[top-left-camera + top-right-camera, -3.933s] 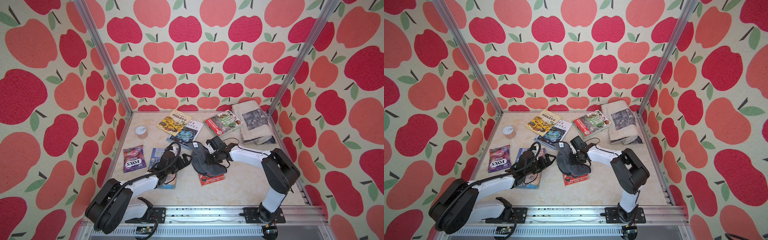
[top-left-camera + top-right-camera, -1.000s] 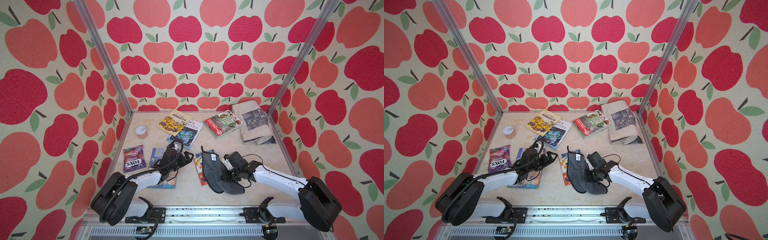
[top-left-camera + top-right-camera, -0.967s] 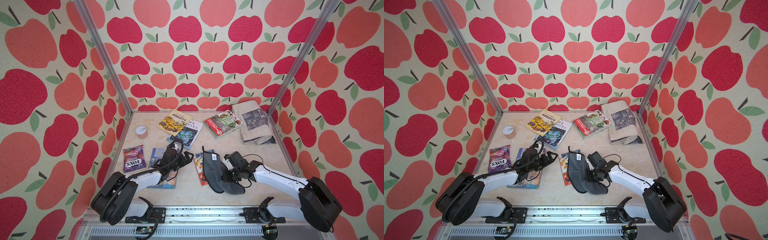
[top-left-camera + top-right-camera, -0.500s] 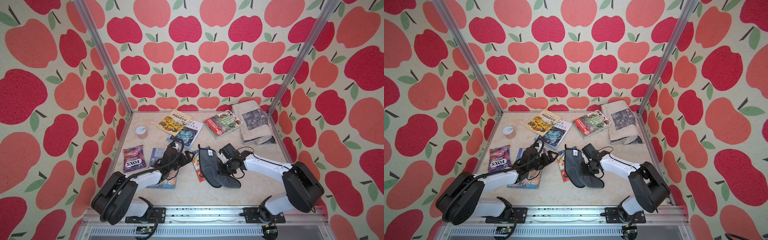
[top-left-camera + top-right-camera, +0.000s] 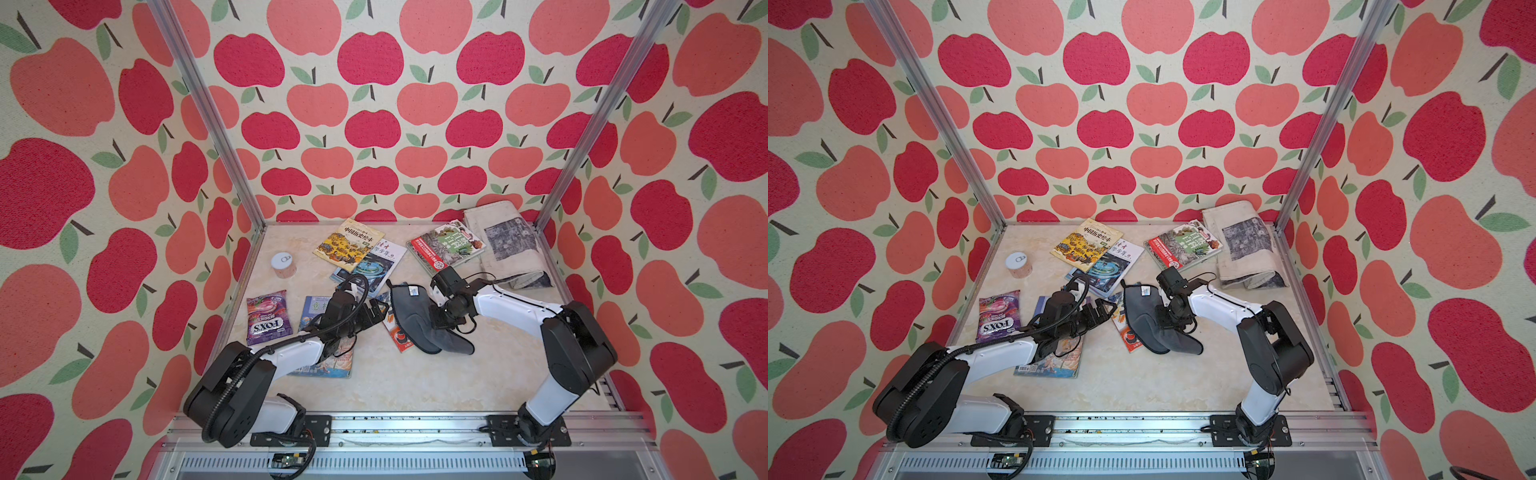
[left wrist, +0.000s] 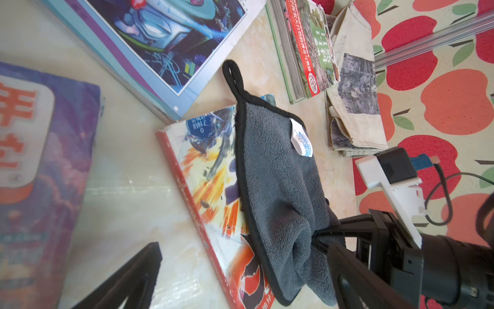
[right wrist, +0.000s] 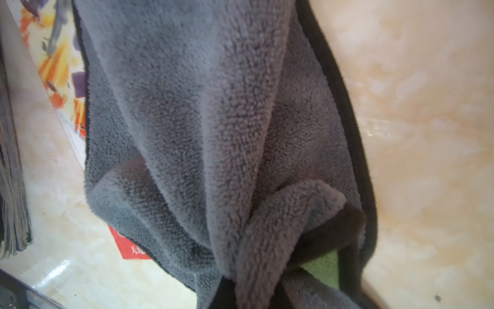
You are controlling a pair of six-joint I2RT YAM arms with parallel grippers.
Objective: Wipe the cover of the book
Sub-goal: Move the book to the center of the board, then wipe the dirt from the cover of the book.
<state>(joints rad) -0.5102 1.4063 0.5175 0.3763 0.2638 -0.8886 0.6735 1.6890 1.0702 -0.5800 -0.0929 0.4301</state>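
Both arms lie low over the bench [image 5: 395, 386], right jaws pinching the grey cloth [image 5: 415, 320] on the book [image 6: 203, 174], left jaws spread nearby.

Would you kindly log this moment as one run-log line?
step: wipe cover | right jaws: shut on cloth | cloth: draped over book | left jaws: open, empty, near book

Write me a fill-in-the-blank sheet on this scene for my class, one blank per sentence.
The right claw is shut on the grey cloth, which lies over a book with a ____ spine.
The left claw is ____ and holds nothing.
The FOX'S sweet bag is ____.
Missing words: red; open; purple.
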